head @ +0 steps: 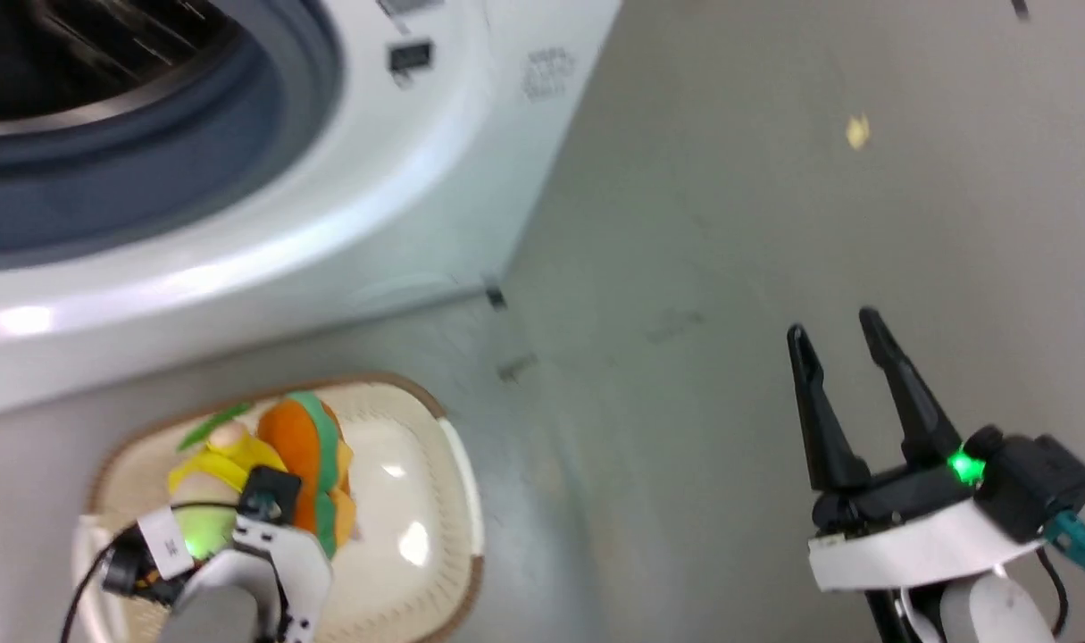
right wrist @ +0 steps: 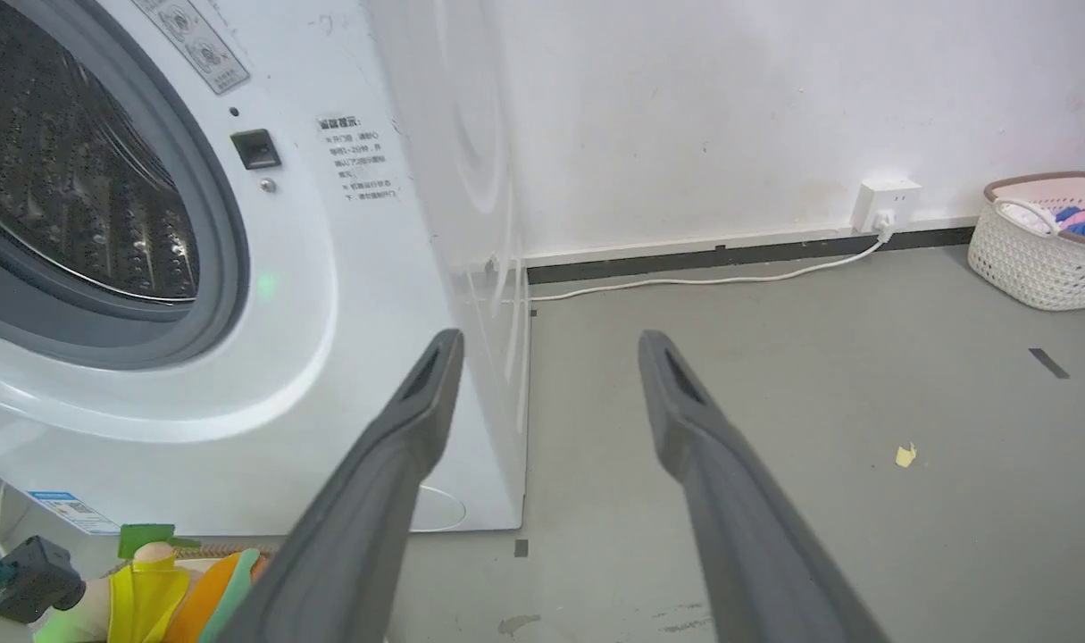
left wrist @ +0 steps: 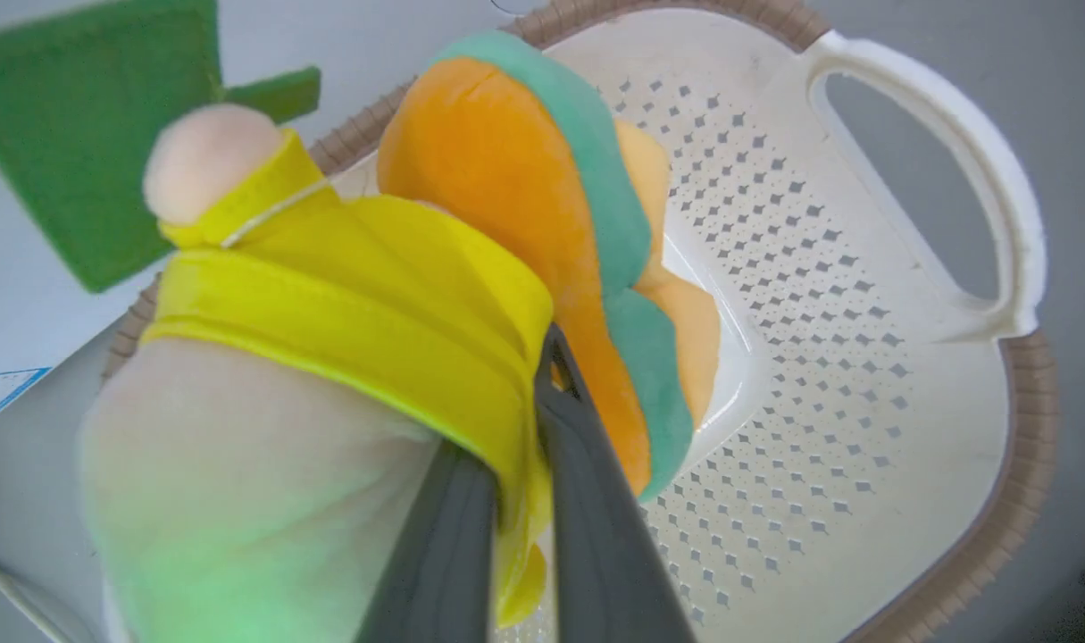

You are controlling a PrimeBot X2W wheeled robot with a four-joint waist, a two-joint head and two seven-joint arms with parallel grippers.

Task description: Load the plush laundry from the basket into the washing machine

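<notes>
Left wrist view: left gripper fingers pinching plush laundry, basket beyond them.
Looks soft and light, so the garment fold between the fingers suits; right gripper fingers apart, empty.

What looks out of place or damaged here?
Only a small yellowish scrap lying loose on the grey floor right of the washing machine, like litter. The basket sits upright; the left claw pinches the plush laundry cleanly. Nothing spilled or broken.

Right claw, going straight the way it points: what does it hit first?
Probably nothing near: the right claw points over bare floor, just beside the washing machine; farther on lie the white cable and wall. Depth is unclear.
</notes>
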